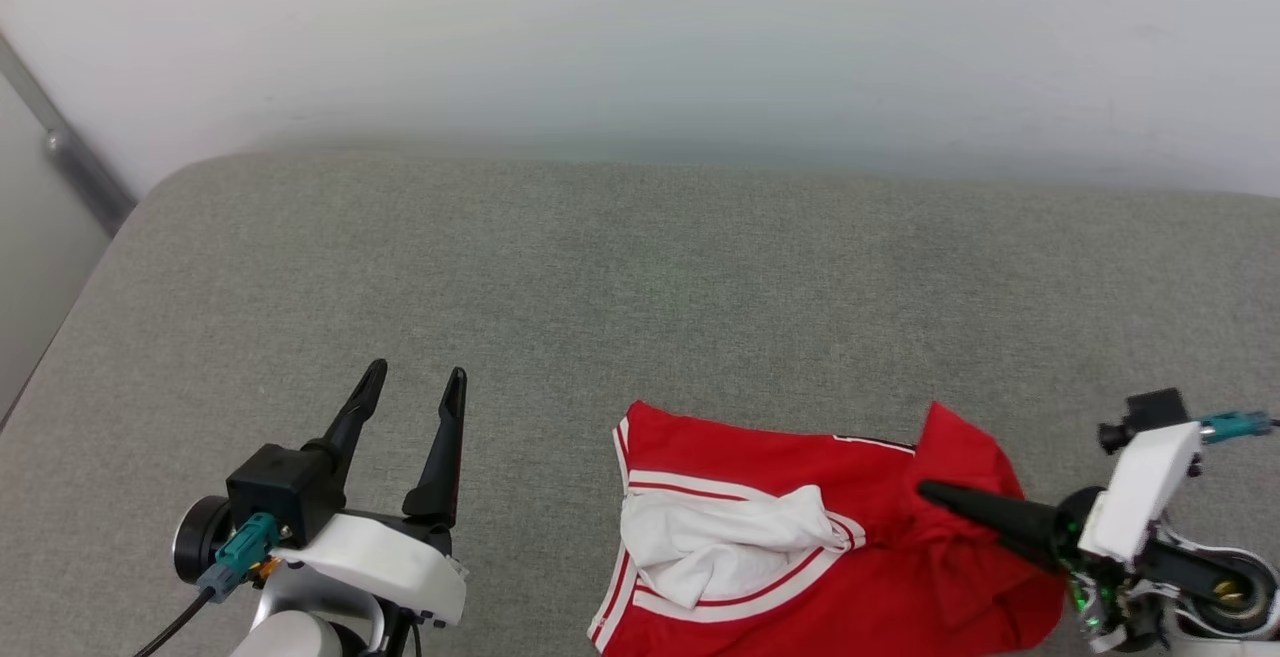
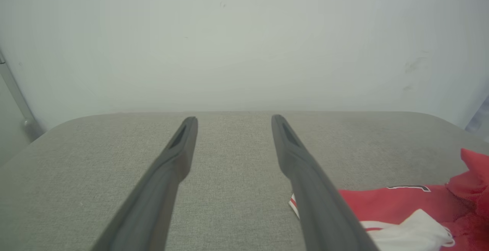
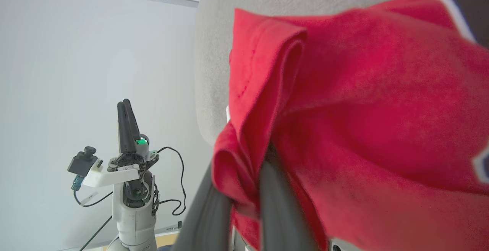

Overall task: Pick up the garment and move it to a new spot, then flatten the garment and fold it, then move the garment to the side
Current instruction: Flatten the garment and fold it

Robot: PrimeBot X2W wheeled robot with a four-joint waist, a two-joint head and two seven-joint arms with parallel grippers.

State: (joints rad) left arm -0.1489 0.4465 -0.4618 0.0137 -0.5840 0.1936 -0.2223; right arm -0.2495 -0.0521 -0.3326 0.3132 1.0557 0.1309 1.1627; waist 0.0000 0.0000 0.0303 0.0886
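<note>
The garment (image 1: 800,557) is a red jersey with a white sleeve and red-white striped trim, bunched at the near right of the grey cushion (image 1: 600,277). My right gripper (image 1: 935,494) points left from the lower right and is shut on a raised red fold of the garment (image 3: 344,109), which wraps over its fingers (image 3: 275,205). My left gripper (image 1: 412,377) stands open over bare cushion to the garment's left, nothing between its fingers (image 2: 183,140). A red edge with white sleeve of the garment (image 2: 412,212) lies beside the left gripper's right finger.
The grey cushion runs back to a pale wall (image 1: 640,37). Its left edge drops off beside a grey rail (image 1: 70,162). Bare fabric stretches behind and left of the garment. In the right wrist view my left arm (image 3: 128,174) stands against the wall.
</note>
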